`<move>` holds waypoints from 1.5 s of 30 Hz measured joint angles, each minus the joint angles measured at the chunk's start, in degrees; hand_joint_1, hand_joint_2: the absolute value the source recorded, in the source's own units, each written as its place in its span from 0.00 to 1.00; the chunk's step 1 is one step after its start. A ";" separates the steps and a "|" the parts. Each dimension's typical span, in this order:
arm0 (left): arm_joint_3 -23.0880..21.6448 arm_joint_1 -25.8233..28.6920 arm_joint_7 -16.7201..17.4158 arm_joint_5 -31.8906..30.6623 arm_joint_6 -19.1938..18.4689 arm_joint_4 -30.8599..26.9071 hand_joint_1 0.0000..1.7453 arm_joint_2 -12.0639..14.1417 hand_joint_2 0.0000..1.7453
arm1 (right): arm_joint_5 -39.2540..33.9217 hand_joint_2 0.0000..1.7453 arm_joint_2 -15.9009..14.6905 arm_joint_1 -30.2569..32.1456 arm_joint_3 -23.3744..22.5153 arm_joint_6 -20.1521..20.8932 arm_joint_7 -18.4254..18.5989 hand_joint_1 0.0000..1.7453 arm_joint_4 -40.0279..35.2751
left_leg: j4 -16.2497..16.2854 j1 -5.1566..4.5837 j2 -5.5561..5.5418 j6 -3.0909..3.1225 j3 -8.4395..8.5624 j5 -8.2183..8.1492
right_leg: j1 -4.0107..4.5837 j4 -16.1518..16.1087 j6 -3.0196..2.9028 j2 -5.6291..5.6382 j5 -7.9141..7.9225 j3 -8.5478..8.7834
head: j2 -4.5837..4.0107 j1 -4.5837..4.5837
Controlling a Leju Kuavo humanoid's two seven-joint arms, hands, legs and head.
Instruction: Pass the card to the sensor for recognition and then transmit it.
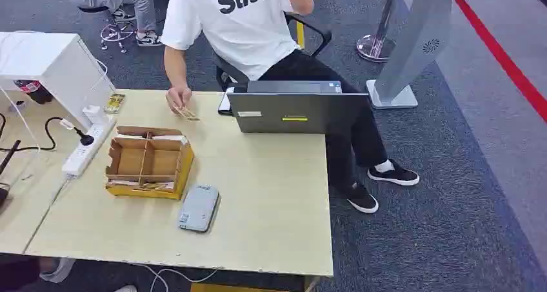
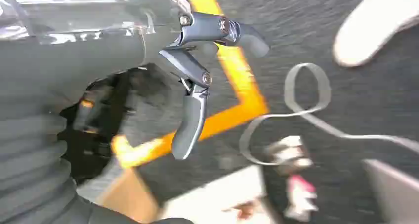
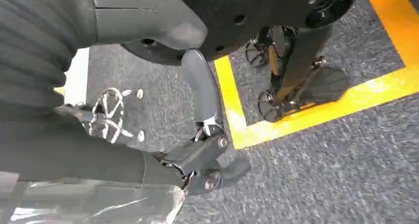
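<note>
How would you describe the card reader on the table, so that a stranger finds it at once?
Start at the light wooden table and find the yellow cardboard box with compartments. The card reader lies flat just beside its corner nearest the robot. It is the one grey, rounded slab there.

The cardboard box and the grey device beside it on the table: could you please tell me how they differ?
The cardboard box is brown, open-topped and split into compartments; the grey device is closed, flat and smooth. The box is plainly larger and taller, while the device lies low, nearer the table's front edge. Both rest on the table.
</note>
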 joint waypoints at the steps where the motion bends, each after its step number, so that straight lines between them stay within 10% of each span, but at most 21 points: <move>1: 1.15 -0.10 -1.38 0.22 -0.46 -1.12 0.00 -0.35 1.00 | 0.61 1.00 0.33 -0.07 -0.96 -0.18 -0.17 0.00 0.00 | 0.00 0.00 0.00 0.00 0.00 0.00 | 0.00 0.00 0.00 0.00 0.00 0.00 | 0.00 -0.02; 14: 14.38 -1.61 -13.98 -1.26 -9.72 -15.78 0.00 -3.87 1.00 | 7.45 1.00 3.93 -1.04 -9.94 -3.04 -0.87 0.00 -0.92 | 0.00 0.00 0.00 0.00 0.00 0.01 | 0.00 0.01 0.00 0.00 0.00 0.00 | 0.00 -0.02; 23: 20.51 -3.23 -15.52 -6.65 -15.61 -27.21 0.00 -4.59 1.00 | 11.12 1.00 4.33 -0.94 -13.02 -3.35 -0.27 0.00 -1.31 | -0.01 0.03 0.00 -0.03 -0.01 0.02 | 0.03 0.02 0.00 0.00 0.00 0.00 | 0.00 -0.04; 25: 19.30 -0.75 -13.74 0.24 -8.83 -33.77 0.00 -4.33 1.00 | 12.83 1.00 4.15 -1.04 -13.20 -2.51 0.79 0.00 -1.38 | -0.06 0.14 0.04 -0.18 -0.04 -0.07 | 0.15 0.12 -0.12 0.05 -0.07 0.09 | 0.00 0.02; 28: 8.88 10.32 -15.51 20.98 17.46 -51.11 0.00 -4.59 1.00 | 14.12 1.00 4.00 -1.20 -14.16 -1.94 1.20 0.00 -1.38 | 0.20 0.17 0.92 -0.39 0.60 -0.47 | 0.25 0.08 -0.25 0.98 -0.16 0.03 | 0.00 -0.13; 31: -8.08 16.48 -15.75 21.18 30.98 -61.32 0.00 -4.30 1.00 | 14.60 1.00 3.95 -1.66 -14.88 -1.86 1.40 0.00 -1.33 | 0.09 -0.01 -0.79 0.04 0.14 -0.25 | 0.04 0.05 0.03 -0.74 -0.66 0.17 | 0.00 -0.44; 38: -21.30 21.45 -15.82 18.35 23.24 -71.28 0.00 -5.16 1.00 | 14.66 1.00 3.95 -2.43 -15.64 -1.88 1.40 0.00 -1.33 | 0.14 0.03 -0.52 0.03 0.25 -0.24 | 0.05 0.06 -0.12 -0.54 -0.45 0.30 | 0.00 -0.04; 45: -21.63 18.83 -15.84 -3.68 6.03 -83.20 0.00 -5.33 1.00 | 16.90 1.00 3.93 -3.01 -15.86 -1.68 0.70 0.00 -0.72 | 0.14 0.06 -0.42 0.00 0.22 -0.22 | 0.07 0.09 -0.17 -0.49 -0.42 0.30 | 0.00 0.04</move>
